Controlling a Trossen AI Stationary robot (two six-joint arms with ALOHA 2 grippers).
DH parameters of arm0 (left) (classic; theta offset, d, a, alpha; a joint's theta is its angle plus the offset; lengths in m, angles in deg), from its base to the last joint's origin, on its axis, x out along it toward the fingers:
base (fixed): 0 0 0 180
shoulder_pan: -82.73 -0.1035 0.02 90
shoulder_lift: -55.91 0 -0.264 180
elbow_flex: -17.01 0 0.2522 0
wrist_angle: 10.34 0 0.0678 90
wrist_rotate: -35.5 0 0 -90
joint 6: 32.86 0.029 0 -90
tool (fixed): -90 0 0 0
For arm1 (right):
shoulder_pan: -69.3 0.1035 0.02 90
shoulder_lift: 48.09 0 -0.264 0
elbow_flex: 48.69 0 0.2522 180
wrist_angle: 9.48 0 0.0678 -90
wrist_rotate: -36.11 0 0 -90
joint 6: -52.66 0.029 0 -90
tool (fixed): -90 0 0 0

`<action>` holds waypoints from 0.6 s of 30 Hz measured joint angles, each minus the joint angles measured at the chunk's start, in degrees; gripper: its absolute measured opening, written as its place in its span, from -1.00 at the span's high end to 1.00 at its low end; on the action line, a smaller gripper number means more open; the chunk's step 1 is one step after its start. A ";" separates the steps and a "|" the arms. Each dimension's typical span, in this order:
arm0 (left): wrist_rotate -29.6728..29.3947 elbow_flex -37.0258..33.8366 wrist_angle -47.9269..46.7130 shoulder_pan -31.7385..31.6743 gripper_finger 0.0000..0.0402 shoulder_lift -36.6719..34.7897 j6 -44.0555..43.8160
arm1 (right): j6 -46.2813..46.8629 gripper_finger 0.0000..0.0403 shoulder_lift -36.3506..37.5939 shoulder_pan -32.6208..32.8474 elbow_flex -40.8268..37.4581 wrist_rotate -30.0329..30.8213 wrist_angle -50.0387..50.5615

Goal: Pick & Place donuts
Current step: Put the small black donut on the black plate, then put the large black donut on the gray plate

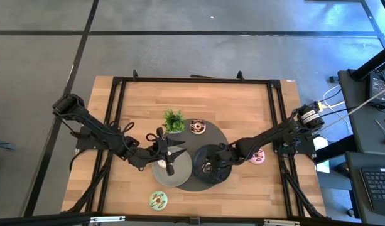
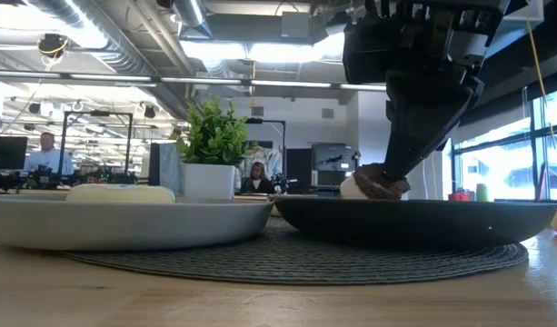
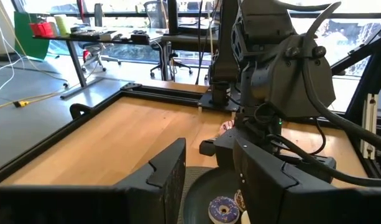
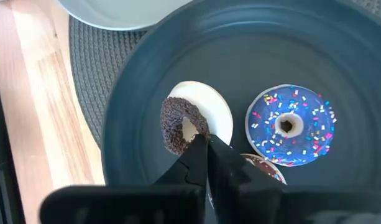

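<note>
My right gripper reaches down into the dark plate and is shut on a chocolate-sprinkled donut. That donut stands tilted against a white-iced donut. A blue sprinkled donut and a brown one lie flat in the same plate. My left gripper hovers open over the light grey plate, which holds a white donut. Another chocolate donut lies on the round mat. A pink donut and a green donut lie on the table. My right gripper pinches the chocolate-sprinkled donut by the side of its ring nearest the fingers, coming from above and pointing down. The donut is tilted up on edge against the white donut. The dark plate's rim hides whether its lower edge is off the plate.
Both plates sit side by side on a dark round woven mat in the middle of the wooden table. A small green potted plant stands at the mat's far left edge. A black frame runs around the tabletop.
</note>
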 joint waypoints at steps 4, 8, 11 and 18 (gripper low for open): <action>0.01 0.00 -0.02 -0.02 0.35 0.00 0.00 | 0.46 0.87 0.00 0.00 0.00 0.00 0.02; -0.01 0.00 -0.02 -0.02 0.36 0.00 0.00 | 0.45 0.80 0.00 0.00 0.00 0.00 0.04; -0.01 0.00 -0.02 -0.02 0.36 0.00 -0.11 | 0.47 0.74 0.00 0.00 0.00 0.02 0.04; -0.02 0.00 -0.07 -0.02 0.34 0.00 -0.08 | 0.43 0.61 0.00 0.02 0.00 4.86 0.06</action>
